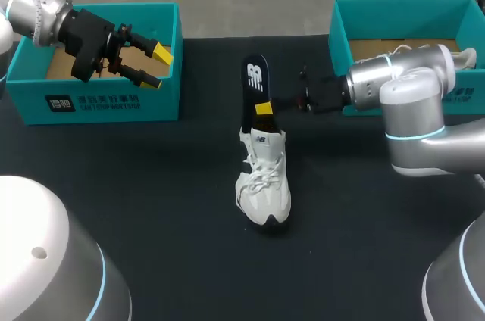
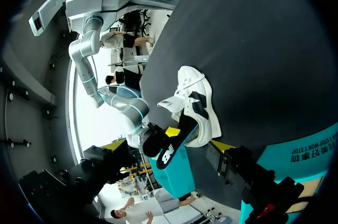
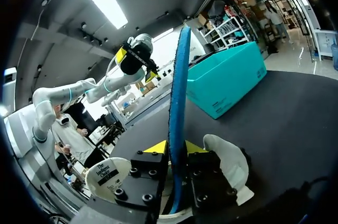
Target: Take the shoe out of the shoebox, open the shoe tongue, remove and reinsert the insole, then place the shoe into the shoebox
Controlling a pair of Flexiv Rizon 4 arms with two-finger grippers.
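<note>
A white shoe (image 1: 264, 185) stands upright mid-table, toe toward the front edge. A dark insole (image 1: 255, 86) rises steeply out of its opening. My right gripper (image 1: 264, 107) comes in from the right and is shut on the insole's lower part, just above the collar. In the right wrist view the insole (image 3: 179, 86), blue on this side, runs up between the yellow tips of that gripper (image 3: 177, 149), with the shoe (image 3: 227, 163) under them. My left gripper (image 1: 155, 66) hangs open and empty over the left shoebox (image 1: 106, 101). Ahead of the left gripper (image 2: 168, 146), its wrist view shows the shoe (image 2: 198, 108) and insole (image 2: 171, 152).
A second teal shoebox (image 1: 409, 7) stands at the back right, behind my right arm. Dark tabletop surrounds the shoe on all sides. The left shoebox's near wall (image 2: 296, 155) lies close beside the left gripper.
</note>
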